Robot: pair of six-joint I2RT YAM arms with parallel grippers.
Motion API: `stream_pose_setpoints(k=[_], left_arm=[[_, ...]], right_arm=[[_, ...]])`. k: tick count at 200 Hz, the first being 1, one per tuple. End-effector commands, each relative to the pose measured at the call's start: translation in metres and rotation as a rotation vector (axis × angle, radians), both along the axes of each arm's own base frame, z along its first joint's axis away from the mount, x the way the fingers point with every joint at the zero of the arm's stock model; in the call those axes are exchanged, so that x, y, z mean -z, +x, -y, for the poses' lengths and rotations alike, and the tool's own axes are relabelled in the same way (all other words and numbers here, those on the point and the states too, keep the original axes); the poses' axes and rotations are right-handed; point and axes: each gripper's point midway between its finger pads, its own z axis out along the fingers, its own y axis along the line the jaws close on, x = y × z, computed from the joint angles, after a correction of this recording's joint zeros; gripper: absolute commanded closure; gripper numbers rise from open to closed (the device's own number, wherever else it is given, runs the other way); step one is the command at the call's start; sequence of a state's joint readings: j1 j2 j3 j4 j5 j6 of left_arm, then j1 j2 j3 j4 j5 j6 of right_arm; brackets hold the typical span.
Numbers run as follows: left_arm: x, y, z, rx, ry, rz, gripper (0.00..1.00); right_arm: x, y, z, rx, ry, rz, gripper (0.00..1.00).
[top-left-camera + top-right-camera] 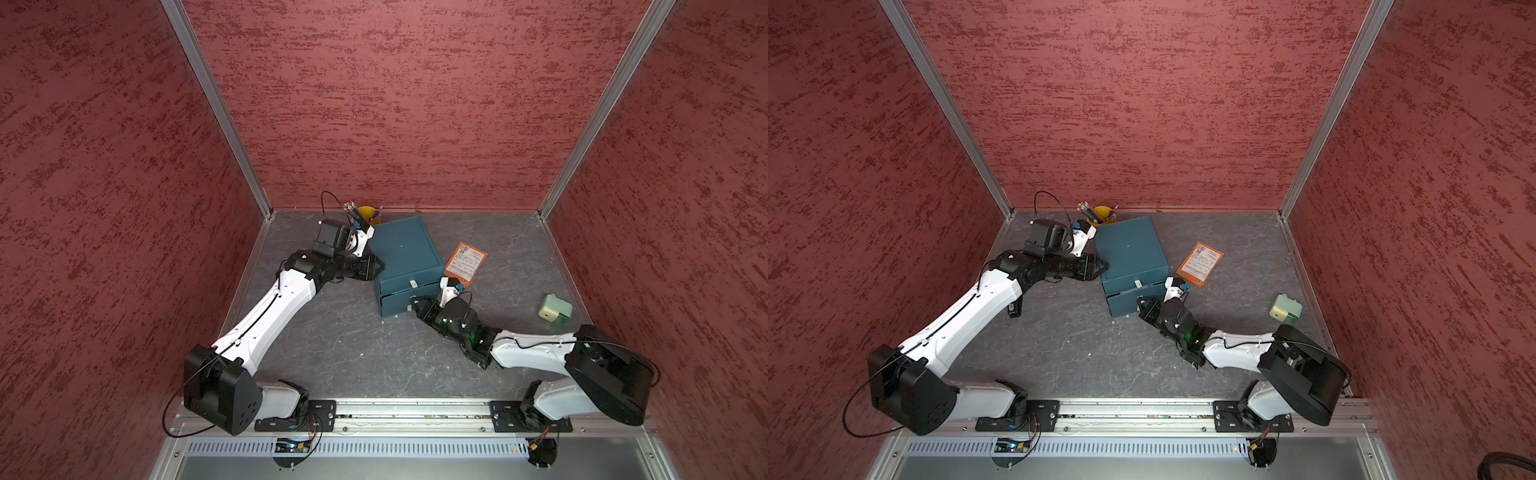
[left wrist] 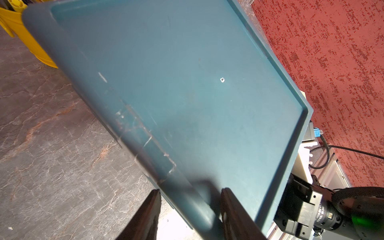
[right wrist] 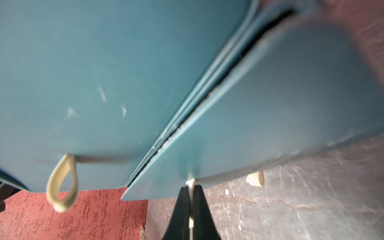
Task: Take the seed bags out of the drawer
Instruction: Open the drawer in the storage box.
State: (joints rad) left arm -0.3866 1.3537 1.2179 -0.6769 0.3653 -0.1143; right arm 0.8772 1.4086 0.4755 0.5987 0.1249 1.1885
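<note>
Nearest us, the right gripper (image 3: 190, 188) is pinched tight on the cream pull tab (image 3: 191, 181) of the lower drawer (image 3: 270, 104) in the teal drawer box (image 1: 405, 253). Further on, the left gripper (image 2: 190, 190) straddles the box's upper left edge, fingers partly apart and pressed to it. Beyond, we see the orange seed bag (image 1: 465, 264) lying flat on the table (image 1: 332, 345), just right of the box.

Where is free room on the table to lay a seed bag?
Widest: the bare table in front of the drawer box, between both arms. Also: between the orange seed bag and the pale green block. Crowded: the box front, where the right gripper pinches the pull tab, and the yellow cup corner by the left gripper.
</note>
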Motion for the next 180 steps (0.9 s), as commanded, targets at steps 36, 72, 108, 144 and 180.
stream_pose_setpoints(k=[36, 72, 108, 144, 180], left_arm=[[0.029, -0.015, -0.016, -0.014, 0.100, -0.104, 0.50], [0.030, -0.013, -0.015, -0.017, 0.098, -0.104, 0.50], [0.029, -0.011, -0.012, -0.015, 0.097, -0.103, 0.50], [0.029, -0.011, -0.012, -0.016, 0.098, -0.100, 0.50], [0.029, -0.010, -0.011, -0.017, 0.101, -0.099, 0.50]], right_arm=[[0.005, -0.029, 0.019, -0.002, -0.085, -0.042, 1.00], [0.007, -0.054, 0.026, -0.012, -0.117, -0.070, 1.00], [0.008, -0.077, 0.026, -0.035, -0.147, -0.094, 1.00], [0.011, -0.093, 0.032, -0.039, -0.164, -0.115, 1.00], [0.008, -0.100, 0.036, -0.044, -0.192, -0.125, 1.00]])
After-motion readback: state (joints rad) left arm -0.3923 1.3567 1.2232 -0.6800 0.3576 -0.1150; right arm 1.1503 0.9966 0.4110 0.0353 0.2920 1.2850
